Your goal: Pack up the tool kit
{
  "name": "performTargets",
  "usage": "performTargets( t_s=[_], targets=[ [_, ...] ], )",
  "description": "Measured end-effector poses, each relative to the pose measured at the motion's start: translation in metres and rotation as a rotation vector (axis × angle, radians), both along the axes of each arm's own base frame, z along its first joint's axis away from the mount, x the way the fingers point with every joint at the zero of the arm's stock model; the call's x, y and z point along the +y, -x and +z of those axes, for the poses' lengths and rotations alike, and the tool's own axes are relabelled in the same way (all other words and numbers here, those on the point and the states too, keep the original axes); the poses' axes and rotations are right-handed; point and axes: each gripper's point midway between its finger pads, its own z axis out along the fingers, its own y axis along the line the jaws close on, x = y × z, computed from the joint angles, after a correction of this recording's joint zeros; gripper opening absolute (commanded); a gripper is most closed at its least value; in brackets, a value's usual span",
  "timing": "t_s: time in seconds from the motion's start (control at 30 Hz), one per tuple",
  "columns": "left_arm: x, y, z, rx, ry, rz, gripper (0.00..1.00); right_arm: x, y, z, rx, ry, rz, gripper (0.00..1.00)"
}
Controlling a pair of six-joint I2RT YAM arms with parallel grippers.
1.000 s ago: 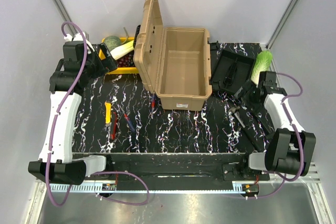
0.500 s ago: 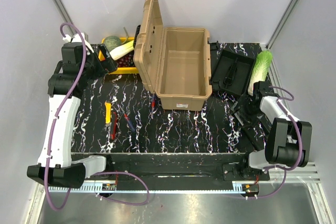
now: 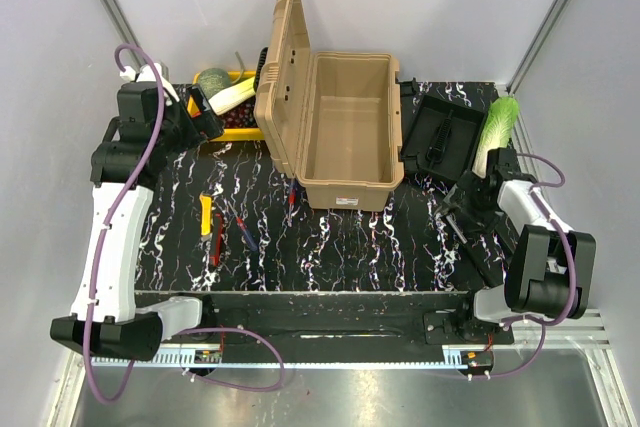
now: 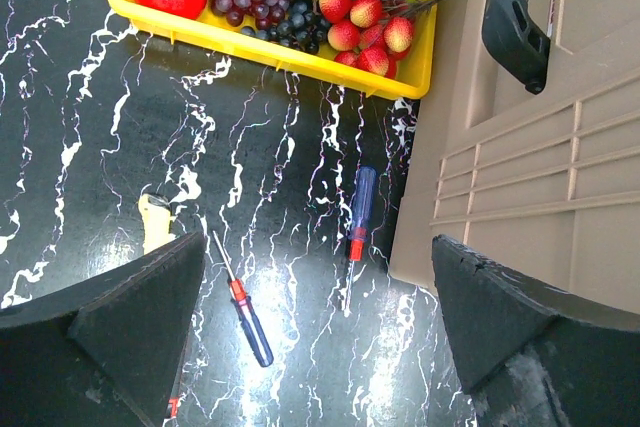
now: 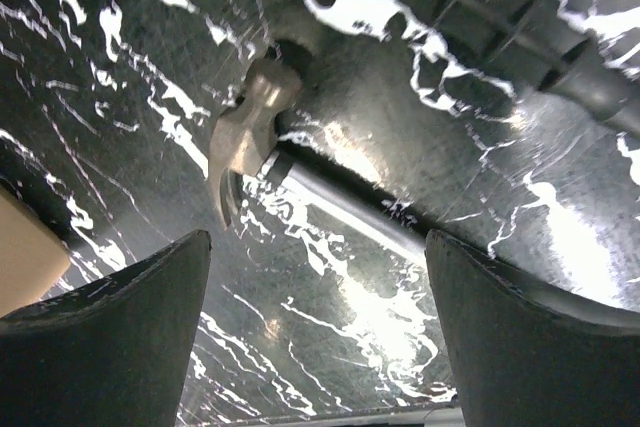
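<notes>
The tan toolbox (image 3: pixel 345 132) stands open mid-table, its lid (image 3: pixel 285 77) raised on the left; the lid (image 4: pixel 540 167) and its black handle (image 4: pixel 520 7) also fill the right of the left wrist view. The black inner tray (image 3: pixel 440 137) lies to the box's right. A yellow-handled tool (image 3: pixel 206 215) and two blue-and-red screwdrivers (image 4: pixel 247 312) (image 4: pixel 358 227) lie left of the box. My left gripper (image 4: pixel 315 347) hovers open high above them. A hammer (image 5: pixel 245 132) lies at the right, and my right gripper (image 5: pixel 320 347) is open low over its shaft (image 5: pixel 340 202).
A yellow crate (image 4: pixel 270 42) of grapes, lychees and a red fruit sits at the back left beside the lid. A green cabbage (image 3: pixel 497 125) lies at the far right edge behind my right arm. The tray's edge (image 5: pixel 480 7) is close beyond the hammer.
My right arm has folded down and brought its gripper lower, over the hammer. The left arm has hardly moved.
</notes>
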Motion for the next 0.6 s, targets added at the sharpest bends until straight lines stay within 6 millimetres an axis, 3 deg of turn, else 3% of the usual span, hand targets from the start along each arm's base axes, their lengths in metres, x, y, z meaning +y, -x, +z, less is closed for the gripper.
performTargets(
  t_s=[0.2, 0.43, 0.6],
  targets=[
    [-0.001, 0.001, 0.001, -0.004, -0.001, -0.002, 0.99, -0.02, -0.009, -0.006, -0.048, -0.005, -0.096, 0.92],
    [0.001, 0.004, -0.001, -0.003, -0.011, 0.002, 0.99, -0.001, -0.005, -0.022, -0.035, -0.125, -0.145, 0.91],
    [0.002, 0.005, -0.003, 0.0, -0.022, 0.005, 0.99, 0.01, -0.004, -0.019, -0.061, -0.19, -0.169, 0.89]
  ],
)
